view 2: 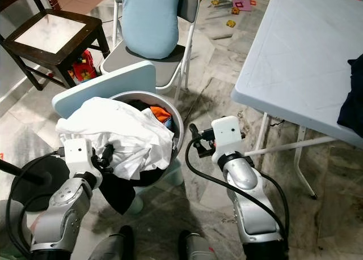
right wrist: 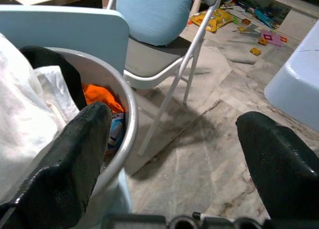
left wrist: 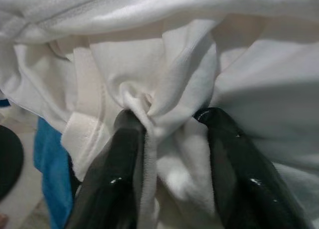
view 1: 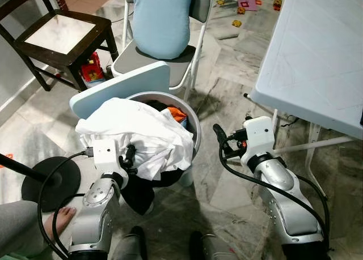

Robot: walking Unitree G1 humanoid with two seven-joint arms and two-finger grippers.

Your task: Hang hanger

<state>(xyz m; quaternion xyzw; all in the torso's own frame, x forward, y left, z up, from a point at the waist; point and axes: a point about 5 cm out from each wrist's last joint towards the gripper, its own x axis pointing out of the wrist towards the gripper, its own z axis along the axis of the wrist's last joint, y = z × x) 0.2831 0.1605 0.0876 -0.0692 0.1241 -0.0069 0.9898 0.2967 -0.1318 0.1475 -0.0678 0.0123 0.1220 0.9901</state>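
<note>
Left hand (left wrist: 167,154): you grasp a fold of white shirt (view 1: 142,130), centre-left.
Right hand (right wrist: 169,154): released, beside bin (view 1: 194,124).
Advice: lift slowly, clear the rim.

A marble floor (view 1: 227,175) holds a dark wooden chair (view 1: 62,36), folding chair (view 1: 170,56) and white table (view 1: 317,56).

No legible text, labels, brand marks, numbers or signs appear on any object in these views.
</note>
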